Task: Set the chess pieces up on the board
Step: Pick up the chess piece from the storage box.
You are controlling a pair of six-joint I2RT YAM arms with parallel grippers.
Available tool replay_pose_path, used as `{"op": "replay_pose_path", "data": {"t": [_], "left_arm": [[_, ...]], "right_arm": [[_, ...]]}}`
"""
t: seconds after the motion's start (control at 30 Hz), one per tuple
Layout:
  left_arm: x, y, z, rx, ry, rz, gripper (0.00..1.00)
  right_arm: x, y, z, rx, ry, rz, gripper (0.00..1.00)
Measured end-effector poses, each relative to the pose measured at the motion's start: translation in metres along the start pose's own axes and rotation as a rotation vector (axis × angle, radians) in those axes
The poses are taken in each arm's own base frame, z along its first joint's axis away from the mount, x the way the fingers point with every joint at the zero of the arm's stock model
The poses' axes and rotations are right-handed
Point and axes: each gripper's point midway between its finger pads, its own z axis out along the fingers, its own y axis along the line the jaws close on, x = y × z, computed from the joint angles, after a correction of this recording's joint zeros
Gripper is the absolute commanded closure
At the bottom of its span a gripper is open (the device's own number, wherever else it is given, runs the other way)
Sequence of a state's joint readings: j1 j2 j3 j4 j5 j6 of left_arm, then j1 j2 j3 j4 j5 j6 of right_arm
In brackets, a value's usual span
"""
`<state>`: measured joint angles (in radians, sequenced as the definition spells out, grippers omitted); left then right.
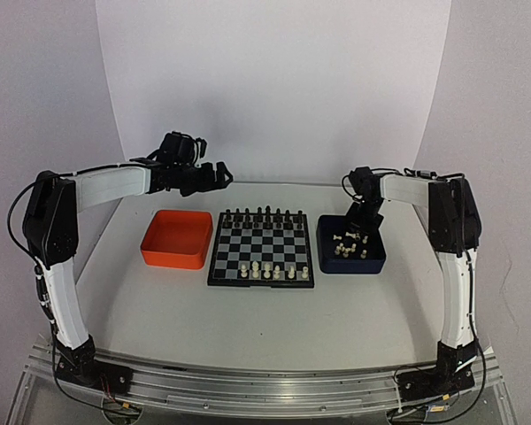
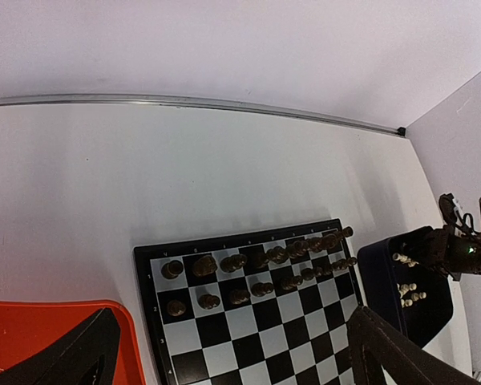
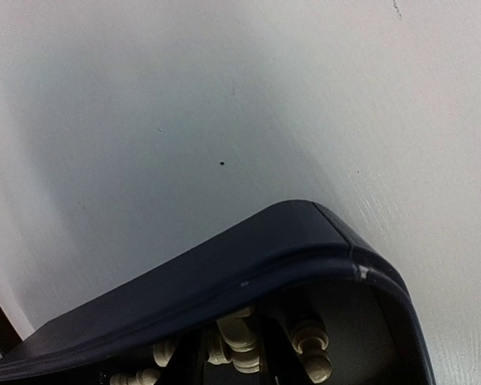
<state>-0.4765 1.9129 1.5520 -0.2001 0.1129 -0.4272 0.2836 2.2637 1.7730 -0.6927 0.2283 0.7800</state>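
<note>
The board (image 1: 262, 232) lies mid-table, with black pieces along its far two rows and several cream chess pieces (image 1: 267, 270) on its near rows. More cream chess pieces (image 1: 347, 244) lie in the dark blue tray (image 1: 376, 262) to its right. My right gripper (image 1: 363, 232) reaches down into that tray. In the right wrist view its dark fingers (image 3: 276, 353) stand close on either side of one cream piece (image 3: 242, 343), and I cannot see whether they clamp it. My left gripper (image 1: 214, 175) hangs open and empty above the table behind the board's far left corner (image 2: 144, 257).
An orange tray (image 1: 150, 250) sits to the left of the board and looks empty. The left wrist view shows the board (image 2: 248, 321), the orange tray's corner (image 2: 32, 321) and the blue tray (image 2: 381, 277). White walls close in behind and at both sides.
</note>
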Motion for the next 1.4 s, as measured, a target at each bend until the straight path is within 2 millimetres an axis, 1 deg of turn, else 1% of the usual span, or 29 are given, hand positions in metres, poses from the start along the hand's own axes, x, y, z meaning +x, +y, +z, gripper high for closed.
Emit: {"op": "replay_pose_path", "data": {"t": [0.2, 0.37, 0.5, 0.57, 0.73, 0.77, 0.9, 1.03, 1.33, 1.4], "left_arm": [[0.0, 0.0, 0.0, 0.0, 0.0, -0.001, 0.0], [0.0, 0.0, 0.0, 0.001, 0.0, -0.004, 0.0], [0.0, 0.0, 0.0, 0.0, 0.0, -0.01, 0.0], [0.0, 0.0, 0.0, 0.0, 0.0, -0.012, 0.0], [0.0, 0.0, 0.0, 0.001, 0.0, -0.016, 0.0], [0.0, 0.0, 0.0, 0.003, 0.001, -0.016, 0.0], [0.001, 0.0, 0.001, 0.01, 0.007, -0.018, 0.0], [0.003, 0.001, 0.003, 0.011, 0.014, -0.019, 0.0], [0.005, 0.001, 0.008, 0.019, 0.023, -0.02, 0.0], [0.004, 0.0, 0.007, 0.022, 0.023, -0.02, 0.0]], "right_arm": [[0.001, -0.002, 0.0, 0.0, -0.006, 0.018, 0.8], [0.012, -0.014, 0.006, 0.036, 0.028, 0.022, 0.81], [0.013, -0.014, 0.006, 0.034, 0.032, 0.023, 0.81], [0.013, -0.013, 0.006, 0.031, 0.035, 0.02, 0.79], [0.017, -0.011, 0.004, 0.011, 0.055, -0.007, 0.83], [0.019, -0.012, 0.004, 0.008, 0.062, -0.012, 0.83], [0.024, -0.013, 0.001, 0.0, 0.082, -0.033, 0.73], [0.031, -0.015, -0.002, -0.01, 0.109, -0.059, 0.71], [0.043, -0.018, -0.006, -0.024, 0.146, -0.121, 0.74], [0.045, -0.018, -0.007, -0.026, 0.153, -0.131, 0.77]]}}
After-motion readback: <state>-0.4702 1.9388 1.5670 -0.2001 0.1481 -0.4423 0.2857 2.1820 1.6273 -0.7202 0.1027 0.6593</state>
